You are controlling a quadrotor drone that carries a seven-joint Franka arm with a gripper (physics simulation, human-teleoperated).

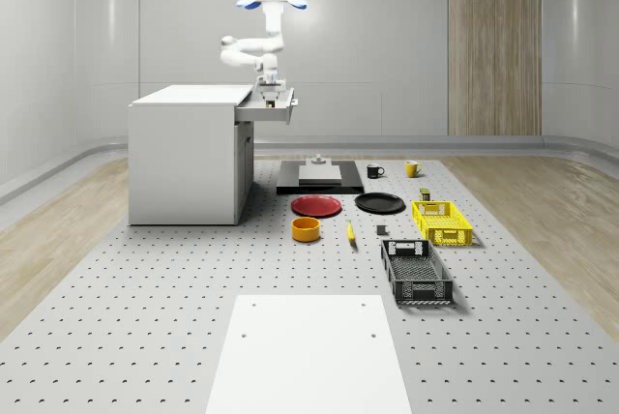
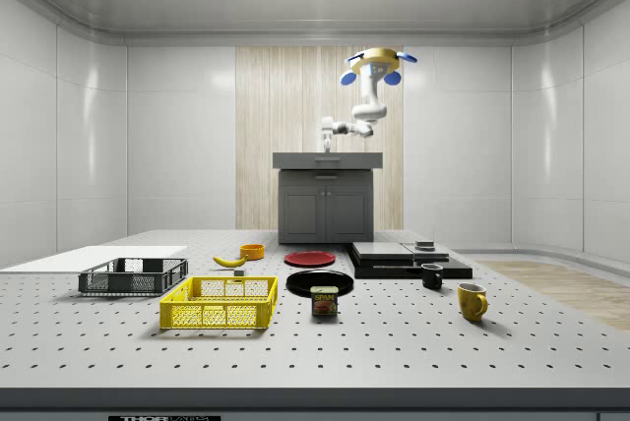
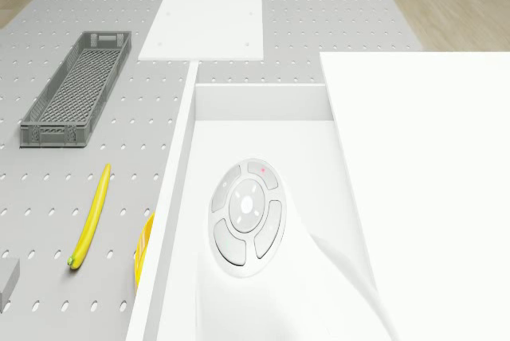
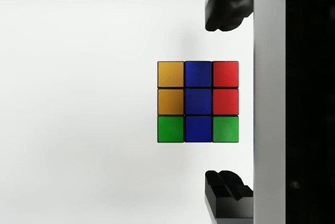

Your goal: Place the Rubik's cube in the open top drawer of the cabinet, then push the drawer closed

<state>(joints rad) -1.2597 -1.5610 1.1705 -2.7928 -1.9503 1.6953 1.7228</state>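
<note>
The Rubik's cube lies flat on the white floor of the cabinet's open top drawer, close to one drawer wall, with its blue, orange, red and green squares facing up. My gripper hangs open above it, one finger and the other standing clear of the cube on either side. The drone hovers over the pulled-out drawer of the white cabinet, and the arm bends down so the gripper is just above the drawer. In the side view the drone is above the cabinet.
On the floor past the cabinet lie a red plate, a black plate, an orange bowl, a banana, a yellow basket, a grey crate, two mugs and a black platform.
</note>
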